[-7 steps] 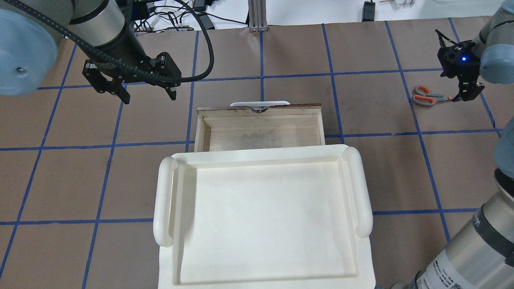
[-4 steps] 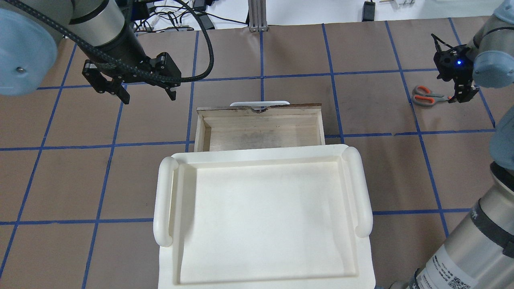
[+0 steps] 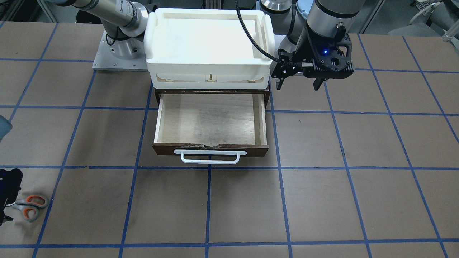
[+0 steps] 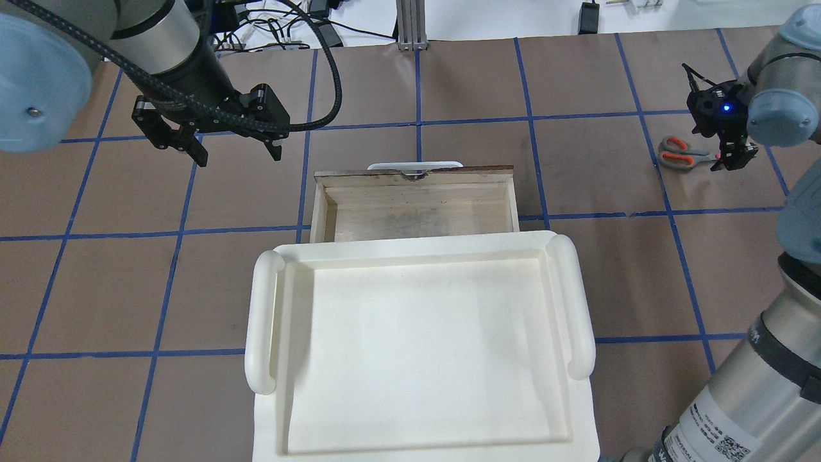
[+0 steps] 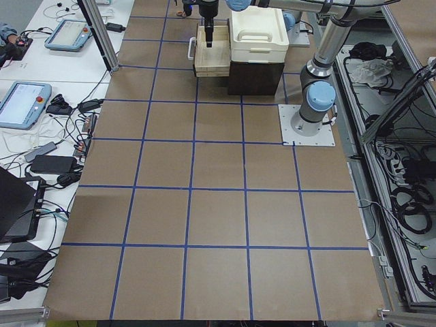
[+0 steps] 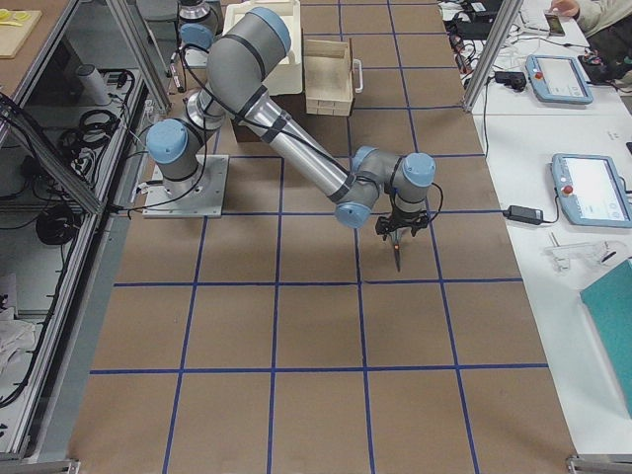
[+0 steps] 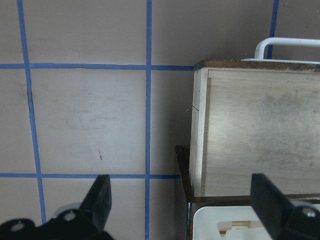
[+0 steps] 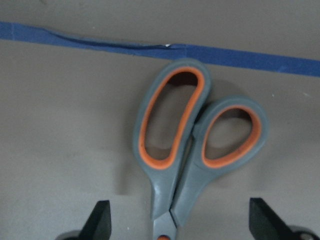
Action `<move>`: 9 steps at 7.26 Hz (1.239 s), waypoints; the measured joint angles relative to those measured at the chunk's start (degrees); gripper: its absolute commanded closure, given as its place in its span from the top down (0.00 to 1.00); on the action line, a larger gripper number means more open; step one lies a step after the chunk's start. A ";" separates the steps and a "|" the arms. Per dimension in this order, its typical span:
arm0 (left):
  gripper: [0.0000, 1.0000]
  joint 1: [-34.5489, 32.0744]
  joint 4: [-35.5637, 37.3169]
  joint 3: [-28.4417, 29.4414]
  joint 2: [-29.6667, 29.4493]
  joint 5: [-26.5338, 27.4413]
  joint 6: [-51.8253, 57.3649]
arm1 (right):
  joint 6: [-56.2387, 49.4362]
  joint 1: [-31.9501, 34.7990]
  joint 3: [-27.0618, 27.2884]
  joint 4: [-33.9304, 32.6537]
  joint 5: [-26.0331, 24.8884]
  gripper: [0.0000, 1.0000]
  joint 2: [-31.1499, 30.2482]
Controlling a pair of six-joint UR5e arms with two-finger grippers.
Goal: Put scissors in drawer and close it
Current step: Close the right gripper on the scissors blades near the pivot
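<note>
The scissors (image 4: 681, 154), orange-and-grey handled, lie flat on the table at the far right, and also show in the front view (image 3: 30, 207). My right gripper (image 4: 735, 158) hangs open right over their blade end. In the right wrist view its fingers (image 8: 101, 220) stand either side of the scissors (image 8: 192, 150) near the pivot, and the blades are hidden. The drawer (image 4: 417, 215) is pulled open and empty, its white handle (image 3: 209, 157) on the far side. My left gripper (image 4: 238, 154) is open and empty, left of the drawer.
A cream-white plastic tray (image 4: 263, 321) sits on top of the cabinet above the drawer. The brown table mat carries a grid of blue tape lines. In the left wrist view the drawer's corner (image 7: 200, 125) lies to the right below the gripper.
My right gripper has come down a little toward the scissors. The left arm, the drawer and the scissors have not moved.
</note>
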 measured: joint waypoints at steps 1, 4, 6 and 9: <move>1.00 0.00 0.00 0.00 0.00 0.01 0.00 | -0.22 -0.02 0.03 0.01 -0.08 0.96 0.15; 1.00 0.02 0.03 0.00 0.00 0.03 0.00 | -0.92 -0.71 0.07 0.07 -0.52 0.93 0.38; 1.00 0.01 -0.02 0.00 0.00 0.04 0.00 | -0.94 -0.85 0.31 0.10 -0.56 0.93 0.48; 1.00 -0.01 -0.03 0.00 0.00 0.04 0.00 | -0.89 -0.91 0.55 0.30 -0.39 0.62 0.66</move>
